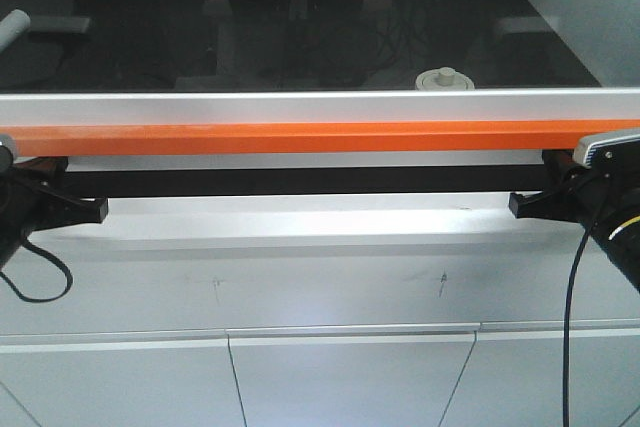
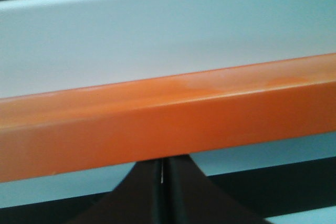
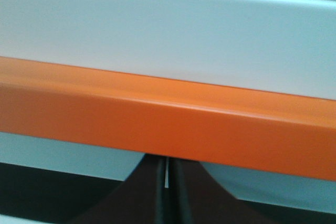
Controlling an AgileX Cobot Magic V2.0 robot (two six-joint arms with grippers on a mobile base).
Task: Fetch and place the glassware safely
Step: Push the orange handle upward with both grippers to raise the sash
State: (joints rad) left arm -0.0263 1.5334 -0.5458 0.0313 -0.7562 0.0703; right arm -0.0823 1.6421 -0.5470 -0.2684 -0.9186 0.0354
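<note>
The glassware [image 1: 444, 79] shows only as its cream-white round lid with a central knob, on the dark surface just behind the silver rail, right of centre; its glass body is hidden. My left gripper [image 1: 98, 210] is low at the left, below the orange bar [image 1: 300, 137], with its jaws closed and empty. My right gripper [image 1: 516, 205] is low at the right, also closed and empty. In the left wrist view the closed left gripper [image 2: 163, 167] points up at the orange bar [image 2: 168, 119]. In the right wrist view the right gripper [image 3: 167, 169] does the same.
A silver rail [image 1: 300, 107] and the orange bar run across the front of the dark worktop [image 1: 250, 37], between my grippers and the lid. A white tube [image 1: 12, 29] lies at the far left. White cabinet fronts [image 1: 350, 377] are below.
</note>
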